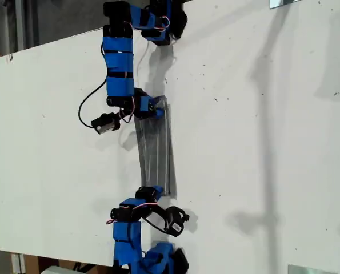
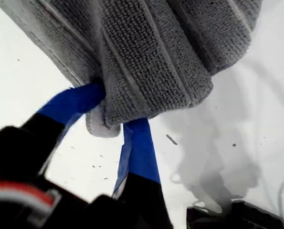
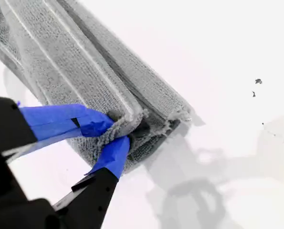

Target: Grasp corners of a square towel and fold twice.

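Observation:
The grey striped towel (image 1: 155,149) is gathered into a narrow strip stretched between two blue arms in the exterior view. One arm's gripper (image 1: 152,109) pinches its upper end and the other arm's gripper (image 1: 154,194) its lower end; the wrist views do not show which arm is which. My first gripper (image 2: 114,112) is shut on a bunched corner of the towel (image 2: 151,62), which hangs above its shadow on the table. My second gripper (image 3: 114,134) is shut on a corner edge of the folded towel (image 3: 75,76), whose layers run away from it.
The white table (image 1: 261,142) stretches wide towards the exterior view's right. A metal piece (image 1: 284,3) sits at that view's top right edge and another (image 1: 310,269) at its bottom right. The table's edges run across the view's upper left and lower left.

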### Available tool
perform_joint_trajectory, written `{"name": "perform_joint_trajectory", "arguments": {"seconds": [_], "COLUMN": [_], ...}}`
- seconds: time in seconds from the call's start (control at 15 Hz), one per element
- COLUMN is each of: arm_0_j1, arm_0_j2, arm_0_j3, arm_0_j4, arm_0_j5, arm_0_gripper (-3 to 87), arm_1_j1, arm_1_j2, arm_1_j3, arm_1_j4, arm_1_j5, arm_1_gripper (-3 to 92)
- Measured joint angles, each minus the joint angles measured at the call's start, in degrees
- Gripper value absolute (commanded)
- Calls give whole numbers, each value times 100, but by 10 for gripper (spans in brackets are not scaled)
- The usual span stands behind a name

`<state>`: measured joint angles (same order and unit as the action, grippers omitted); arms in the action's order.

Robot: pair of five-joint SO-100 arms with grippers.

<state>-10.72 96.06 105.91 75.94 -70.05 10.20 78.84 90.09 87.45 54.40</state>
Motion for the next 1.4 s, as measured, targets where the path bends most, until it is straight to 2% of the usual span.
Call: {"name": "perform_joint_trajectory", "arguments": {"seconds": [0.07,0.27,0.47,0.67,0.73,0.8,0.87,1.07,1.2,1.33,1.4], "arm_0_j1": [9,-9,-246,-255,-281,-255,-255,26,316,369,457], "arm_0_j2": [0,264,1257,2285,2584,3111,3841,5801,6293,6996,7207], "arm_0_j3": [0,35,765,1617,1925,2479,3138,4623,4939,5229,5335], "arm_0_j4": [26,343,563,571,580,492,527,439,352,369,369], "arm_0_j5": [0,-44,-176,-466,-598,-765,-967,-1626,-1916,-2065,-2153], "arm_0_gripper": [399,398,388,355,346,339,338,335,333,333,333], "arm_1_j1": [70,703,1107,1266,1257,1213,1151,1151,1318,1327,1204], "arm_1_j2": [35,712,923,413,44,-237,-527,-404,738,2575,3480], "arm_1_j3": [26,571,1670,2092,2013,1714,1362,1661,2900,3691,3621], "arm_1_j4": [26,9,-642,-1503,-1538,-1547,-1556,-1661,-1617,-844,-448], "arm_1_j5": [-9,-308,-431,-536,-580,-642,-677,-466,132,782,826], "arm_1_gripper": [410,425,414,300,245,92,-1,-1,-1,-1,-1]}}
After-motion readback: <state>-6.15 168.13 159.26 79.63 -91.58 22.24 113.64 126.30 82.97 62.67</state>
